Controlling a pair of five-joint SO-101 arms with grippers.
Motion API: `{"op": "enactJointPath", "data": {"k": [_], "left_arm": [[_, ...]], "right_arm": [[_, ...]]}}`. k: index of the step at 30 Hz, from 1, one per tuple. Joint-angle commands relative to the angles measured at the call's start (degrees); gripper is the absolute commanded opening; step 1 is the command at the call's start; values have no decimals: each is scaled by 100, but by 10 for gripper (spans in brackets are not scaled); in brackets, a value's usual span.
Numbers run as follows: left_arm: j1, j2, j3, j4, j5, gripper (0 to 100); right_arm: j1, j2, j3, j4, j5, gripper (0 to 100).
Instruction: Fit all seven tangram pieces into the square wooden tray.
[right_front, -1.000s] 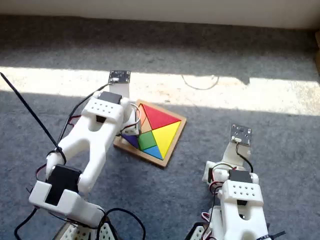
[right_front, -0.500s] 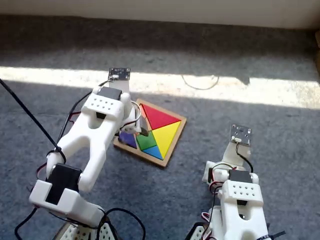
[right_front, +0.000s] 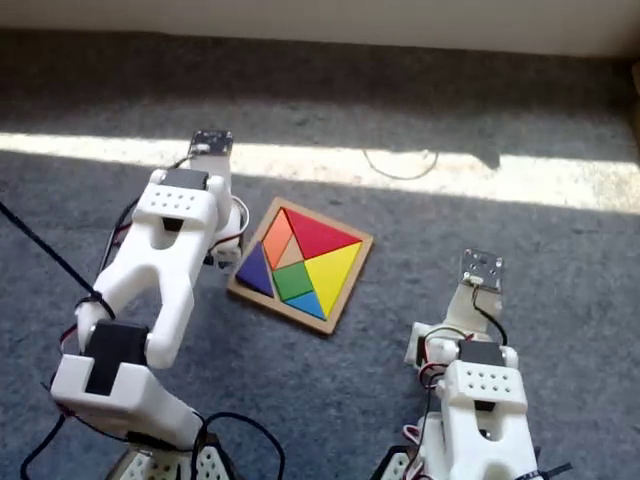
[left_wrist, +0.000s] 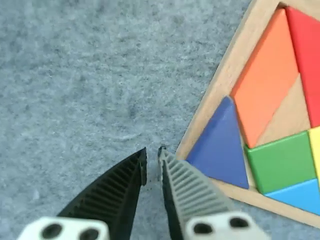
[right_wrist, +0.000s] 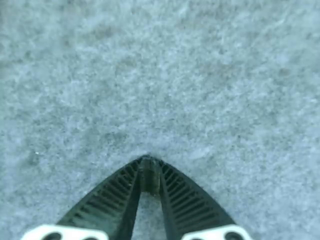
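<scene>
Withdrawn from over the tray (left_wrist: 222, 75): left pincer (left_wrist: 152, 155), partly open, empty. Tray now just beside its tips, tangram pieces (left_wrist: 265, 85) apparently seated except the blue triangle. Retreat advised without nudging the rim.

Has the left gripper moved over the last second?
Yes. The left gripper has pulled leftward off the wooden tray in the high view, and is now over the carpet beside its rim.
</scene>
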Motion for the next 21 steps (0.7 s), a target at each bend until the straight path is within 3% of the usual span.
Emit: {"op": "enactJointPath", "data": {"k": [1, 8, 21], "left_arm": [[233, 497, -207, -343, -422, 38], [945, 611, -207, -211, -440, 34], [778, -286, 303, -396, -457, 34]], "right_arm": [[66, -48, 4, -75, 62, 5], [66, -48, 4, -75, 62, 5], [66, -48, 4, -75, 62, 5]]}}
